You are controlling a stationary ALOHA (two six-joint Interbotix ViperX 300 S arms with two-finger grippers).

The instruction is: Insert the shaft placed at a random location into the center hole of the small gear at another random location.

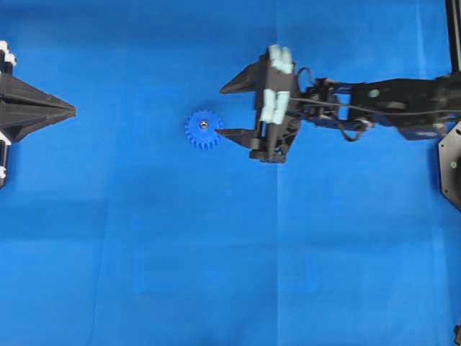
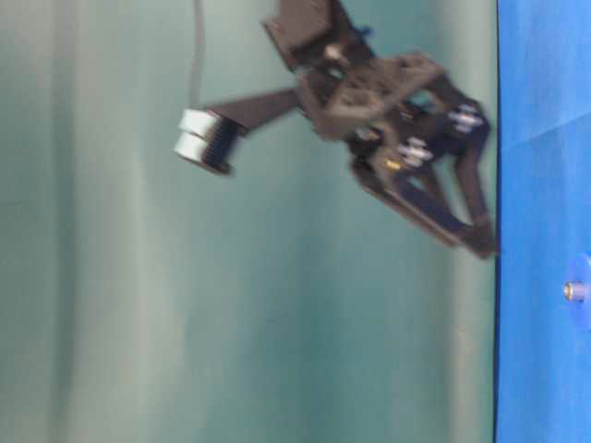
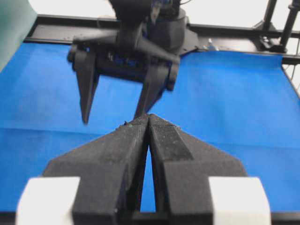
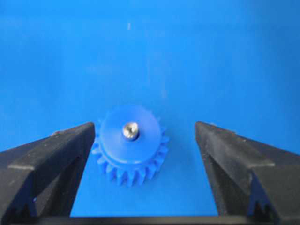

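Even, bright light washes my blue mat [image 1: 216,274], leaving faint shadows. My right claw [image 2: 480,208] smears with motion blur at table level. Up close my own fingers [image 4: 51,164] go soft, while the shaft [image 4: 131,130] glints sharply.

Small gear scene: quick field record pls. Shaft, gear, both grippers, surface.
shaft: silvery pin standing upright in the gear's center hole, top poking out
small gear: blue, lying flat on the mat, nothing touching it
right gripper: open, fingers raised off to the right of the gear, holding nothing
left gripper: shut, empty, off at the mat's edge
mat: blue
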